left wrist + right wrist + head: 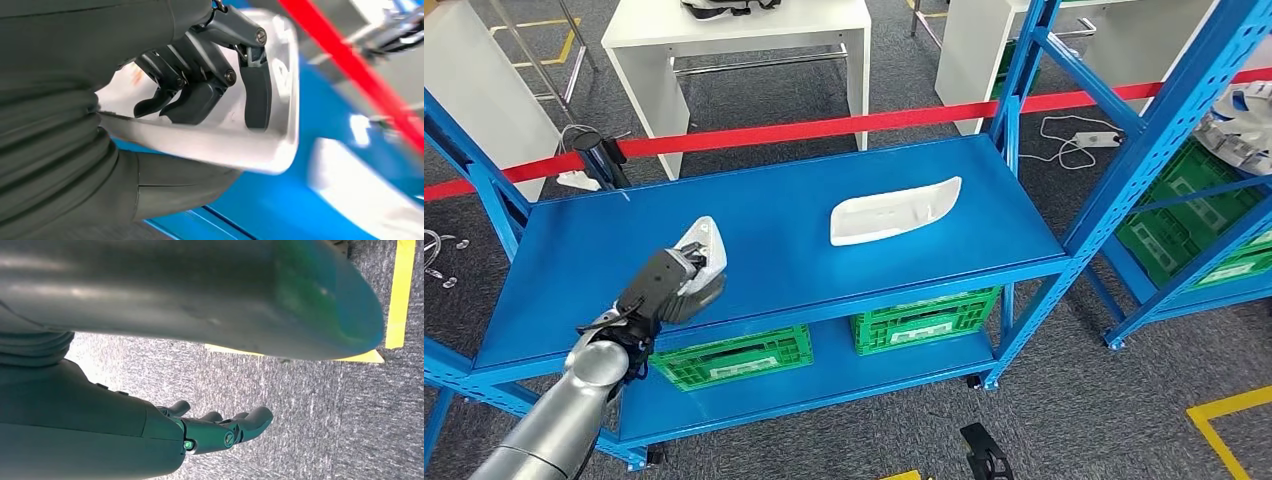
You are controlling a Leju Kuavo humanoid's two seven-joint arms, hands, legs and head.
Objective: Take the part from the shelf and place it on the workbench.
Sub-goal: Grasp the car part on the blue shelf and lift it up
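1. A white part [705,246] was gripped by the left hand [670,284] above the front left area of the blue shelf [764,235], near its front edge.
2. In the left wrist view the dark fingers [257,92] were seen curled over the rim of the white part [240,145] and pressed into its hollow side, while the grey thumb was set against the outer side, so the part was clamped between them.
3. Whether the held part touched the shelf surface or was lifted off it could not be told.
4. A second white part [894,212] lay flat on the shelf, toward its right half and well apart from the held one.
5. The silver left arm [564,410] was extended from below toward the shelf's front left corner.
6. The right hand [220,432] was seen hanging over grey carpet [300,405], with its fingers loosely bent, apart from one another, and nothing in them.
7. Strips of yellow floor tape [400,295] were seen on the carpet beyond the right hand.
8. Two green crates [734,358] were stored on the lower level beneath the shelf top, side by side.
9. A red barrier tape [824,128] was stretched just behind the shelf, across its whole width.
10. White tables [744,40] stood behind the red tape, well apart from the shelf.
11. A second blue rack [1184,110] with more green crates stood just to the right of the shelf.
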